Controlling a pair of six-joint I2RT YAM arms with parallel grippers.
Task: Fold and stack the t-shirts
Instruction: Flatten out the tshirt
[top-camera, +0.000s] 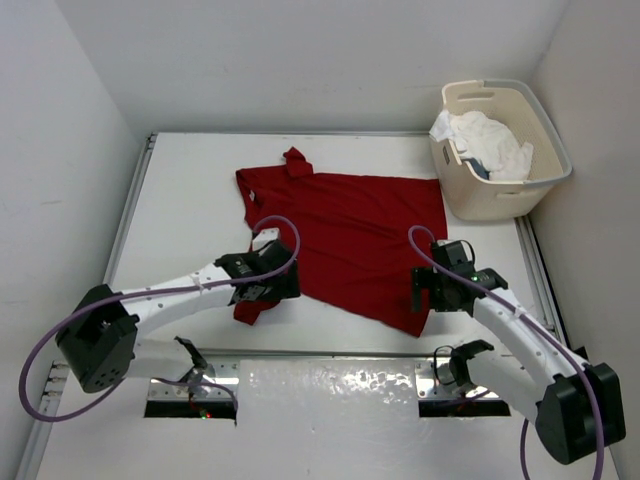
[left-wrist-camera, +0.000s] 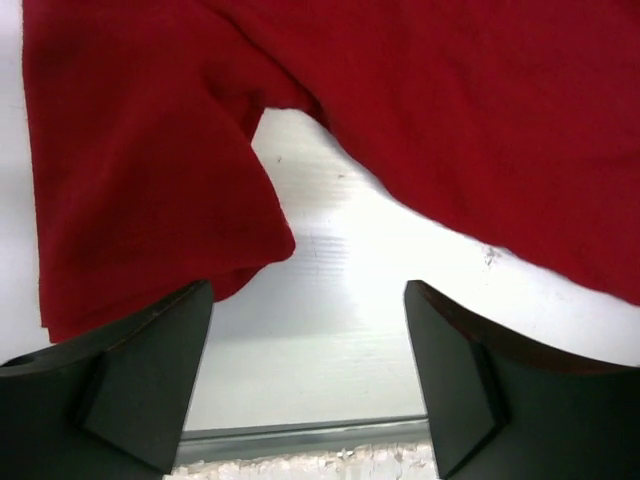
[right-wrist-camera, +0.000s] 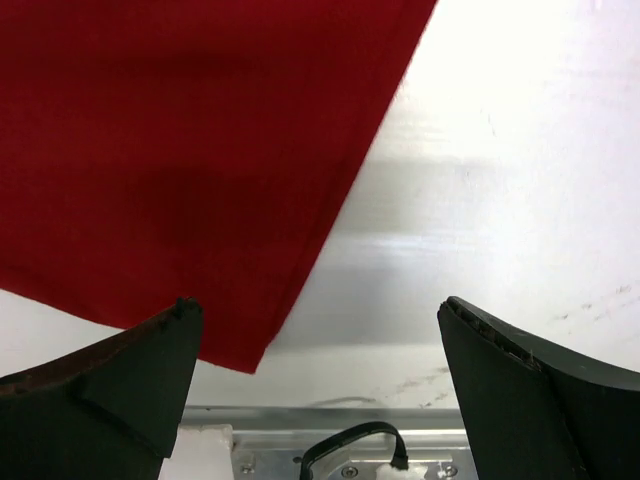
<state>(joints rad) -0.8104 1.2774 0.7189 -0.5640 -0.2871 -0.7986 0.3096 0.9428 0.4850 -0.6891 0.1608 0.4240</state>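
The left end effector (left-wrist-camera: 308, 380) is spread wide and grips nothing. Its dark, blunt fingers frame bare counter (left-wrist-camera: 330, 300), and the hem of a short sleeve (left-wrist-camera: 150, 170) lies just above the left-hand finger. The right end effector (right-wrist-camera: 320, 370) is even wider open and empty, and a lower corner of the red shirt (right-wrist-camera: 180, 150) sits between its fingers at the left of the frame.

In the top view the red shirt (top-camera: 350, 235) lies spread out and unfolded in the middle of the frame. It is a matte, soft knit with a small collar at its left edge, fairly flat, and one sleeve is bunched under the left arm. The counter is smooth, pale and slightly glossy.

At the upper right a rigid cream plastic basket (top-camera: 555, 150) holds a crumpled white shirt (top-camera: 490, 140). A sliver of darker cloth shows beneath it, though I can't tell what it is.

By my judgement no fold has been made and no stack exists, so nearly all the work remains.
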